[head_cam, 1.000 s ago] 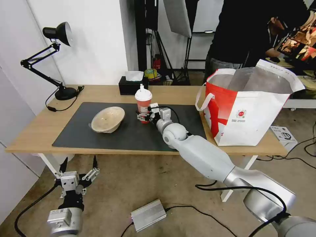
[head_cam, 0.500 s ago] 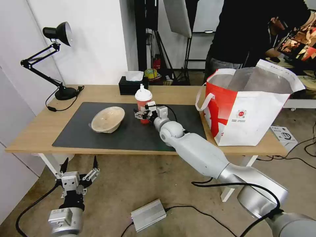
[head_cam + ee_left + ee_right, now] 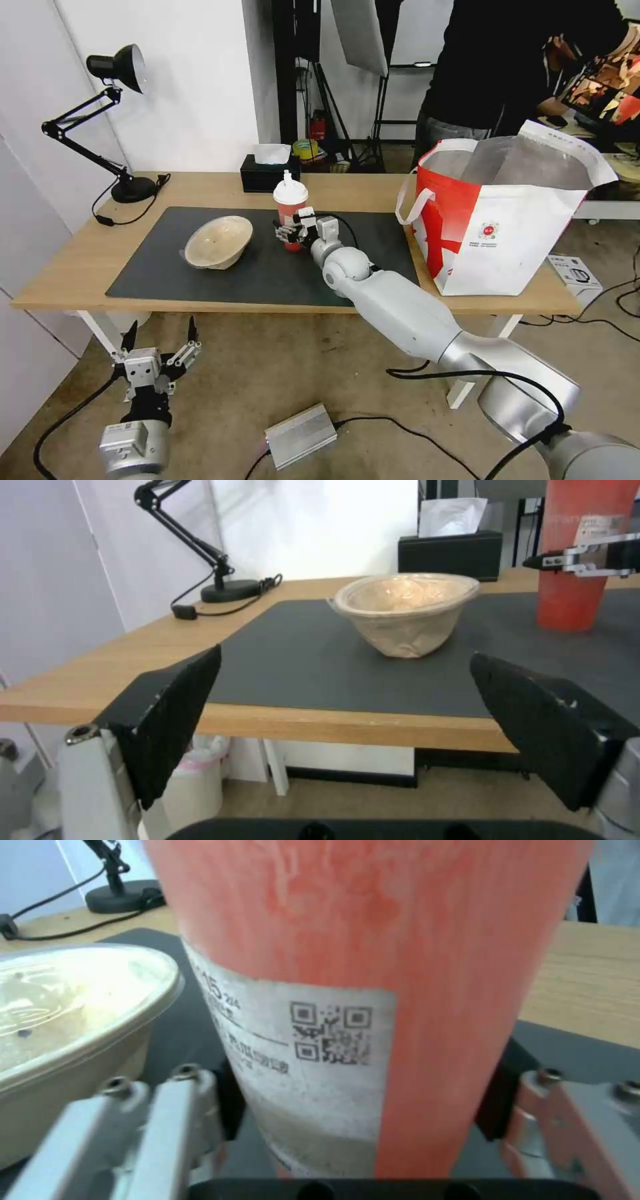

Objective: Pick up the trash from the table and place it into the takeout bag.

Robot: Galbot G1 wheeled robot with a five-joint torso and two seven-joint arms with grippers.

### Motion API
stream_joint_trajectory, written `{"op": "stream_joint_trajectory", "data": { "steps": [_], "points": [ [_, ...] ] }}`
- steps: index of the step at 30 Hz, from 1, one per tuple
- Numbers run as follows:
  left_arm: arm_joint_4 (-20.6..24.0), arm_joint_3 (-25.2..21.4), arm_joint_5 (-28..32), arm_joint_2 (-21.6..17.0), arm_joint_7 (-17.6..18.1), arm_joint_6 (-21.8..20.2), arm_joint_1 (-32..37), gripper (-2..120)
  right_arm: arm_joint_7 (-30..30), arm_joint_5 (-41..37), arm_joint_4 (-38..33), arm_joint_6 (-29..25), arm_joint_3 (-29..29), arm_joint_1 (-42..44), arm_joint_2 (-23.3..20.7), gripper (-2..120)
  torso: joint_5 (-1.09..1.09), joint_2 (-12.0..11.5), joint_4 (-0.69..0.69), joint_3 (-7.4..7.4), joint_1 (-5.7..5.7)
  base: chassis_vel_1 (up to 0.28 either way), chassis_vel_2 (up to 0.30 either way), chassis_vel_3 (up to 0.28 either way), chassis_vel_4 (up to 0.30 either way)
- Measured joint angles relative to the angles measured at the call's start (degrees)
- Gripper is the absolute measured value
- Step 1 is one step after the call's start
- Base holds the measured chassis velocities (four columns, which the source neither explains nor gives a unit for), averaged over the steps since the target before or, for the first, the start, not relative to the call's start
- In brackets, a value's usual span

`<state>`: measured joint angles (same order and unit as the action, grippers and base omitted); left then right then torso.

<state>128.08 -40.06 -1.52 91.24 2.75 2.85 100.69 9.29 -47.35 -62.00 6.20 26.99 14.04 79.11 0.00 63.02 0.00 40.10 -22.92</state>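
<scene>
The cup [image 3: 291, 207] stands upright on the dark mat [image 3: 167, 267] of the table [image 3: 67, 267], near the middle, its long axis vertical, white lid up. My right fingers [image 3: 287, 231] reach it from the side, low on its body, one to either side of the red wall; in the right wrist view the cup [image 3: 353, 990] sits squarely between my fingers [image 3: 167, 1120] with its label facing the palm, and the black pads look pressed to it or very nearly so. I judge the grip as closing or just closed, but I cannot tell for sure that it is firm. The cup's base looks level with the mat or barely off it; I cannot say which. My right arm is clearly the one for this piece: my left gripper [image 3: 157, 353] is held out in front of the table's front edge, a little higher than the table top, fingers spread wide and holding nothing, with the beige bowl [image 3: 403, 612] ahead of it on the mat. The bag [image 3: 507, 220] stands open on the table's right end, well apart from the cup and taller than it, so the move ahead turns on keeping the cup upright while it is raised above the bag's rim and carried rightward.
</scene>
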Motion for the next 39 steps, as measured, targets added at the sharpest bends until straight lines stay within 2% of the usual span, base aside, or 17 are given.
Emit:
{"op": "stream_joint_trajectory", "data": {
  "steps": [1,2,4,6,10,15,18,27,31,39],
  "points": [
    [0.0,0.0,0.0,0.0,0.0,0.0,0.0,100,0.0,0.0,-0.2,0.0,0.0,0.1,-0.2,53,0.0,0.0,0.0,0.0,0.0,0.0,0.0,0.0,0.0],
    [0.0,0.0,0.0,0.0,0.0,0.0,0.0,100,0.0,0.0,-0.2,0.0,0.0,0.1,-0.2,53,0.0,0.0,0.0,0.0,0.0,0.0,0.0,0.0,0.0],
    [0.0,-0.1,0.0,0.0,0.0,0.0,0.2,100,0.1,0.0,-0.5,0.0,0.0,0.2,-0.6,41,0.0,0.0,0.0,0.0,0.0,0.0,0.0,0.0,0.0],
    [0.0,-0.1,-0.1,0.0,0.0,0.0,0.2,100,0.1,0.0,-0.7,0.0,0.0,0.3,-0.8,39,0.0,0.0,0.0,0.0,0.0,0.0,0.0,0.0,0.0],
    [0.1,-0.1,-0.1,0.0,0.0,0.0,0.3,100,0.2,0.0,-0.9,0.0,0.0,0.3,-1.4,21,0.0,0.0,0.0,0.0,0.0,0.0,0.0,0.0,0.0],
    [0.1,-0.2,-0.1,-0.1,0.0,0.0,0.4,100,0.2,-0.1,-1.4,0.0,0.0,0.3,-1.9,9,0.0,0.0,-0.01,0.0,0.0,0.0,0.0,0.0,0.0],
    [0.1,-0.2,-0.1,-0.2,0.0,0.0,0.4,100,0.3,-0.2,-1.6,0.0,0.0,0.3,-2.0,5,0.0,0.0,0.0,0.01,0.0,0.0,0.0,0.0,0.0],
    [0.1,-0.5,-0.1,-0.7,0.0,0.0,0.4,100,1.0,-0.5,-4.3,0.3,0.4,-0.1,-3.6,5,0.0,0.0,0.0,0.01,0.0,0.0,0.0,0.0,0.0],
    [0.2,-0.6,-0.1,-1.0,0.0,0.0,0.4,100,1.8,-1.7,-7.7,1.4,0.9,-0.8,-5.2,5,0.0,0.0,0.0,0.01,0.0,0.0,0.0,0.0,0.0],
    [0.6,-0.6,-0.1,-2.0,0.0,0.1,0.9,100,2.7,-6.1,-18.6,4.9,2.2,-5.2,-11.5,5,0.0,0.0,-0.01,0.01,0.0,0.0,0.0,0.0,0.0]
  ]
}}
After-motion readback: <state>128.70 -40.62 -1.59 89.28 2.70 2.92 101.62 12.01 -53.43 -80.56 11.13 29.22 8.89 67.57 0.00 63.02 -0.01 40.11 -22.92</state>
